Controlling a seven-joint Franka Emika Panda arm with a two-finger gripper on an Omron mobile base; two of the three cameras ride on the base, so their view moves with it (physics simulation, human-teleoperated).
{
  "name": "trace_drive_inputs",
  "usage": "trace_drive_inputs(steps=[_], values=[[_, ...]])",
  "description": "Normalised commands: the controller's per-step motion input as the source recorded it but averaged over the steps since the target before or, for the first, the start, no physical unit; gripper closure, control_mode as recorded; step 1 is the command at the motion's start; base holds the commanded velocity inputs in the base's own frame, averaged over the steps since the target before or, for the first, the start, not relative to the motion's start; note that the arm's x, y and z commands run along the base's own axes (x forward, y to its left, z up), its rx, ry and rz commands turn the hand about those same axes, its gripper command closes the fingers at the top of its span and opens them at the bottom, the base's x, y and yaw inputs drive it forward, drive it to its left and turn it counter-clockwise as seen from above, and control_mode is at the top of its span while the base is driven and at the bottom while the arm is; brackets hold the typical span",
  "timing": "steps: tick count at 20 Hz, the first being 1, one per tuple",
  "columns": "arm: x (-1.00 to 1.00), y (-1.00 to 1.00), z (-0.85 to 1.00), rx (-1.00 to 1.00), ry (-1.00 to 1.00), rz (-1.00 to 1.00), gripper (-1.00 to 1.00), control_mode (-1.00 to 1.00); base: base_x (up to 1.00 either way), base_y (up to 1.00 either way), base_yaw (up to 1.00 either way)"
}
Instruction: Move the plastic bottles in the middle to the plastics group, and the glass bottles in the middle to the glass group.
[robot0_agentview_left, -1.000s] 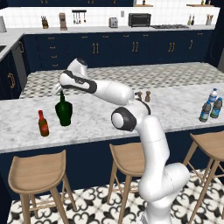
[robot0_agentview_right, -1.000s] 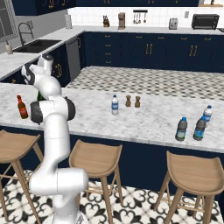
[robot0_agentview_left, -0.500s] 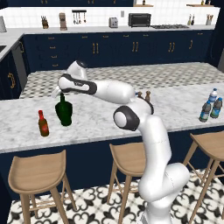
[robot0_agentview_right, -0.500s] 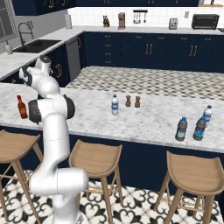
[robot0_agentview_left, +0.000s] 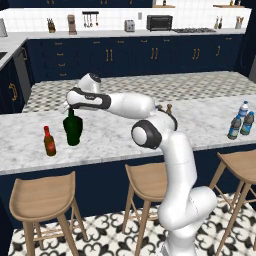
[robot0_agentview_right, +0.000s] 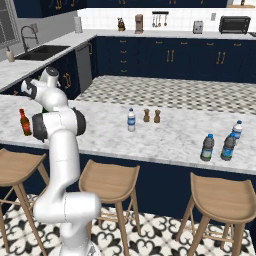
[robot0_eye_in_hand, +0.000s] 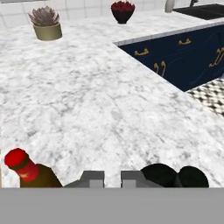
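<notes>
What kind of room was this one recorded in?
A home-style kitchen, rendered: a marble island counter with wooden bar stools, navy cabinets, a sink, and a toaster oven on the back counter.

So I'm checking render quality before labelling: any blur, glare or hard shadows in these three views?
Left base view: sharp, even lighting, no visible shadow by the squat dark bottle on the marble counter. Right base view: equally crisp, no glare on the water bottles. Hand view: the counter looks softer and stretched close up, and the red-capped bottle is cut off at the bottom.
</notes>
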Motion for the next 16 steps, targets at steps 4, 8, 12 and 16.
trace_drive_inputs(steps=[4,8,12,16], values=[[-0.01,0.00,0.00,0.02,0.00,0.00,1.00,-1.00,0.00,0.00,0.00],[-0.01,0.00,0.00,0.00,0.00,0.00,-1.00,-1.00,0.00,0.00,0.00],[0.00,0.00,0.00,0.00,0.00,0.00,-1.00,-1.00,0.00,0.00,0.00],[-0.03,0.00,0.00,0.00,0.00,0.00,-1.00,-1.00,0.00,0.00,0.00]])
